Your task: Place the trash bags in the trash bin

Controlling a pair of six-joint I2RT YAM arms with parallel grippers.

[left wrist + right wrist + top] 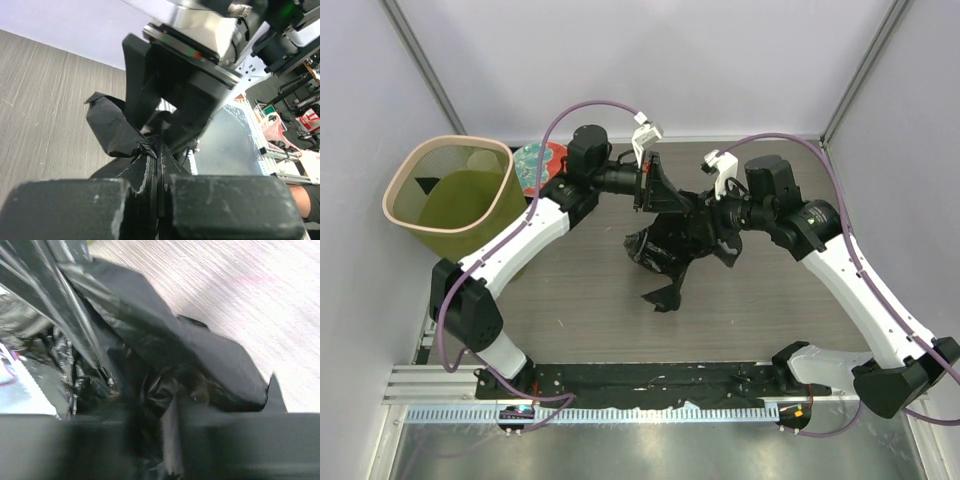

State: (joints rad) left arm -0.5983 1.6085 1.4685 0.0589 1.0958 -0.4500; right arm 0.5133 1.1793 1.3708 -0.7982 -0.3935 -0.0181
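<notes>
A crumpled black trash bag hangs above the wooden table's middle, between both grippers. My left gripper is shut on the bag's upper left edge; in the left wrist view the film is pinched between the closed pads. My right gripper is closing on the bag's right side; the right wrist view is filled with wrinkled black film. The olive-green trash bin with its pale rim stands at the far left, apart from the bag.
A round red-and-teal plate lies beside the bin, partly hidden by the left arm. Grey walls close in the table on the left, back and right. A black rail runs along the near edge.
</notes>
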